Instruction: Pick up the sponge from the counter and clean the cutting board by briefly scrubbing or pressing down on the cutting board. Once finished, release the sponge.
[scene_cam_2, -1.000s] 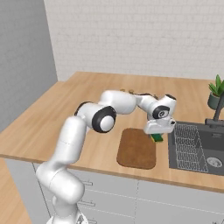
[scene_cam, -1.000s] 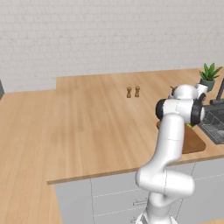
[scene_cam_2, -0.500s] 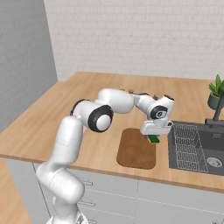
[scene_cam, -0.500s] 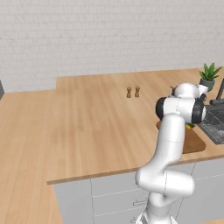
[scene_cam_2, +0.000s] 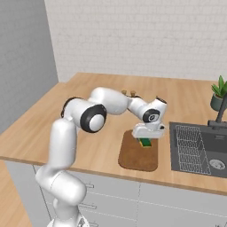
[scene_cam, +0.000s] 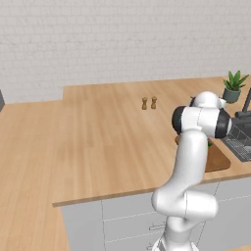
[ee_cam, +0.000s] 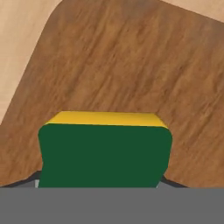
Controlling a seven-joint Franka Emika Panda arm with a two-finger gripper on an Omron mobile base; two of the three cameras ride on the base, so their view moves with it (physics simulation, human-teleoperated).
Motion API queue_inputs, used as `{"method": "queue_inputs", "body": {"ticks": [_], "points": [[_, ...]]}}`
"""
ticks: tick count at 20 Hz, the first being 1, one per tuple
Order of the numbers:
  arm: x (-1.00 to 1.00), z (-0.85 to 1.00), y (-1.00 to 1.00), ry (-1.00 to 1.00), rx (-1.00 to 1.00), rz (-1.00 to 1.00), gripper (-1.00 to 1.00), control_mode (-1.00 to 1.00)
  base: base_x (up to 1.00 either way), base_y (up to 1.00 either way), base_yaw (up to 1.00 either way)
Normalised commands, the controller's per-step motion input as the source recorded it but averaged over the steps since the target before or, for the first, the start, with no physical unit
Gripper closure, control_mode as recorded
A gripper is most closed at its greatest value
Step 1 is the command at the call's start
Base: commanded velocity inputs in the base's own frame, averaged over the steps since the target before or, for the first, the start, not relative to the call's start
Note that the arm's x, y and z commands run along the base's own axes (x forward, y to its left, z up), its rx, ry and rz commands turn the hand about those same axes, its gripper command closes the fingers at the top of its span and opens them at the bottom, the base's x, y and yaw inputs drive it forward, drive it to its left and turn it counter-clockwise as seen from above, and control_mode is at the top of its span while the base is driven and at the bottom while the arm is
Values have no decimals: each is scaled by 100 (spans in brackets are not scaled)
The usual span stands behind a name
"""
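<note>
gripper (scene_cam_2: 145, 141) has shifted left since earlier, now over the cutting board (scene_cam_2: 133, 157), jaws clamped on the sponge (ee_cam: 105, 153), green face toward camera.

The light plank-grained table (scene_cam_2: 102, 95) is being carried on grey cabinet fronts and is being backed by a white brick wall. The reddish-brown cutting board (scene_cam_2: 135, 155) is being borne flat on it near the front edge, just beside the dark sink (scene_cam_2: 201, 148) that is being let into the top. Two small shakers (scene_cam: 149, 103) are being kept upright further back, and a potted plant (scene_cam: 233, 86) is being carried near the sink's far corner.
</note>
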Motion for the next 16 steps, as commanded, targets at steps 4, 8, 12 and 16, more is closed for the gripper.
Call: {"method": "queue_inputs", "body": {"ticks": [4,8,12,16], "points": [[-35,0,44,0,0,0,100,-100,0,0,0],[-41,0,41,0,0,0,100,-100,0,0,0],[-22,-2,20,-1,0,0,100,-100,0,0,0],[-7,-3,2,-9,-6,0,100,-100,0,0,0]]}}
